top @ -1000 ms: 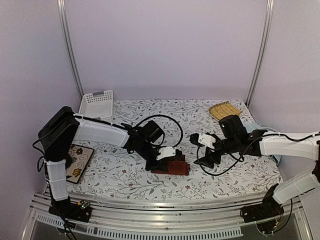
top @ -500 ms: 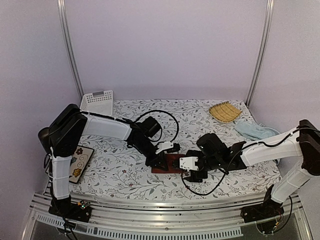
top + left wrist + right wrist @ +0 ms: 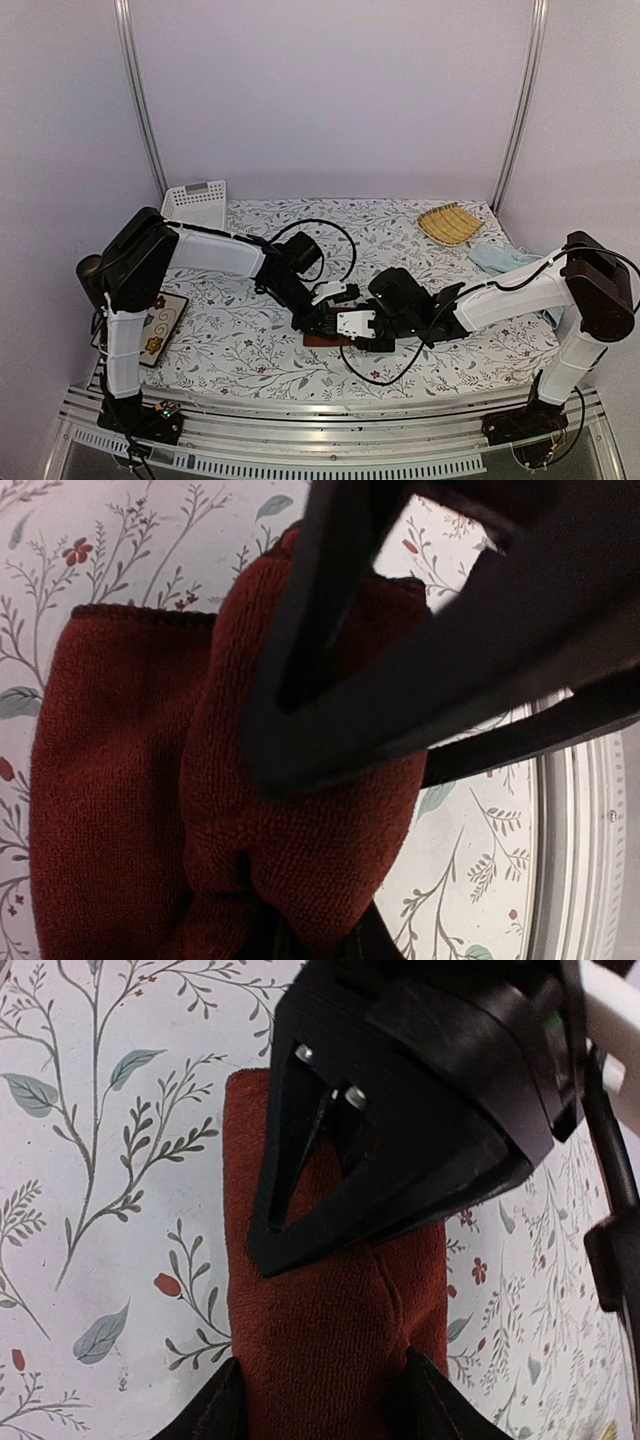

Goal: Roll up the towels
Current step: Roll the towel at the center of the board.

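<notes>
On the floral-print worktop, lower centre, under plain lilac walls, the dark rust-red terry towel lies bunched; left claw pinches its fold, right claw is closing on its end.

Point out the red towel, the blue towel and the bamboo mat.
red towel (image 3: 110,780): left wrist view, on its flat left part.
blue towel (image 3: 492,258): top external view, on its crumpled middle.
bamboo mat (image 3: 449,224): top external view, on its centre.
</notes>
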`<state>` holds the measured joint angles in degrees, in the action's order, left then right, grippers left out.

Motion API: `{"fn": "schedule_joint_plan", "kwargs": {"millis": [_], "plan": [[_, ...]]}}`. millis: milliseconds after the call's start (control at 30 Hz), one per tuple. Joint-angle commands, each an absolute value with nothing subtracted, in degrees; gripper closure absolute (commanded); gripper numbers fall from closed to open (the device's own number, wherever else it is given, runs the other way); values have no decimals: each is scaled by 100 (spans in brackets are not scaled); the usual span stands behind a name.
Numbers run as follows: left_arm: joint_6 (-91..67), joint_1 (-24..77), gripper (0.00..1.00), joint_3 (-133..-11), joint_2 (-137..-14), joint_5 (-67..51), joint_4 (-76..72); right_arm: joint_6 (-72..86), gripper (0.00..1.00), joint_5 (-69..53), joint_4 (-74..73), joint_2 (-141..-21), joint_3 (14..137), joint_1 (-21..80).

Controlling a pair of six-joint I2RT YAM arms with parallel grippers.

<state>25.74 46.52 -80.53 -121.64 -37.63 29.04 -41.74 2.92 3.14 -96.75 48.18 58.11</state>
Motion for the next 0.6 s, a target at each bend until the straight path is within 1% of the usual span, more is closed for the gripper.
{"fn": "schedule_joint_plan", "kwargs": {"millis": [0, 100, 167, 233, 300, 333, 367, 400, 433, 467, 567], "plan": [[2450, 4696, 86, -7800, -12759, -2893, 3288, -4075, 61, 142, 166, -9901, 5082, 5858], [2401, 4667, 77, -7781, -12662, -2782, 3285, -4020, 70, 62, 139, -9913, 5043, 5861], [2318, 4637, 68, -7777, -12572, -2702, 3350, -4017, 75, 33, 142, -9909, 5015, 5856], [2201, 4583, 59, -7766, -12471, -2625, 3440, -4017, 77, 29, 143, -9921, 5005, 5858], [2103, 4531, 52, -7696, -12322, -2581, 3446, -3992, 79, 19, 124, -9941, 5015, 5859], [2055, 4507, 46, -7645, -12223, -2556, 3441, -3984, 79, 13, 105, -9960, 5027, 5861], [2001, 4480, 36, -7575, -12109, -2494, 3392, -3975, 79, 10, 99, -9985, 5033, 5860], [1954, 4449, 31, -7456, -11991, -2465, 3347, -3961, 79, 13, 94, -9999, 5041, 5858], [1902, 4421, 12, -7357, -11844, -2437, 3277, -3949, 79, 5, 102, -10007, 5036, 5862], [1841, 4380, 5, -7262, -11708, -2401, 3174, -3947, 79, 1, 113, -10014, 5023, 5862], [1692, 4305, 3, -7005, -11339, -2221, 2925, -3923, 79, -26, 118, -10063, 5004, 5850]]}}
